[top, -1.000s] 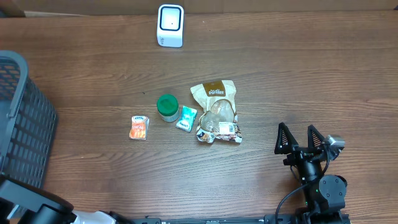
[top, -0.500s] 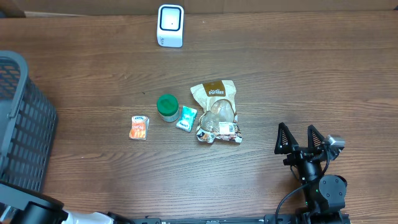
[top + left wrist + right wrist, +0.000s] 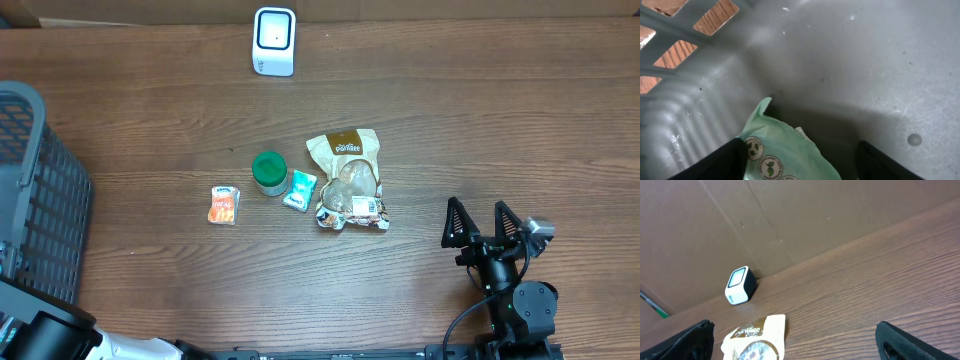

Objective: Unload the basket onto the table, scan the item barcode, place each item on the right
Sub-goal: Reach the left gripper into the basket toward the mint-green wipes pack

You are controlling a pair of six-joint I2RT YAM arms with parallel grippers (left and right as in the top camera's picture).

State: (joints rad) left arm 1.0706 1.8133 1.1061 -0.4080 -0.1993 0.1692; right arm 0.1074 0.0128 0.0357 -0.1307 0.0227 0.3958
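In the left wrist view a pale green packet [image 3: 785, 160] with round leaf badges lies on the floor of the grey basket [image 3: 855, 65]. My left gripper [image 3: 801, 152] stands over it, its jaws apart. The left finger [image 3: 720, 162] touches the packet's edge, while a dark gap separates the right finger [image 3: 885, 162] from it. The white barcode scanner [image 3: 274, 41] stands at the table's far edge, also seen by the right wrist camera [image 3: 740, 285]. My right gripper [image 3: 483, 222] rests open at the front right with nothing between its fingers [image 3: 695, 340].
The basket [image 3: 40, 200] fills the table's left side. Mid-table lie a tan pouch [image 3: 350, 180], a green-lidded jar [image 3: 268, 172], a teal packet [image 3: 299, 189] and an orange packet [image 3: 224, 204]. A cardboard wall [image 3: 790, 220] stands behind the scanner.
The left arm's body at the bottom left corner has shifted slightly. The right arm and the items on the table have not moved.
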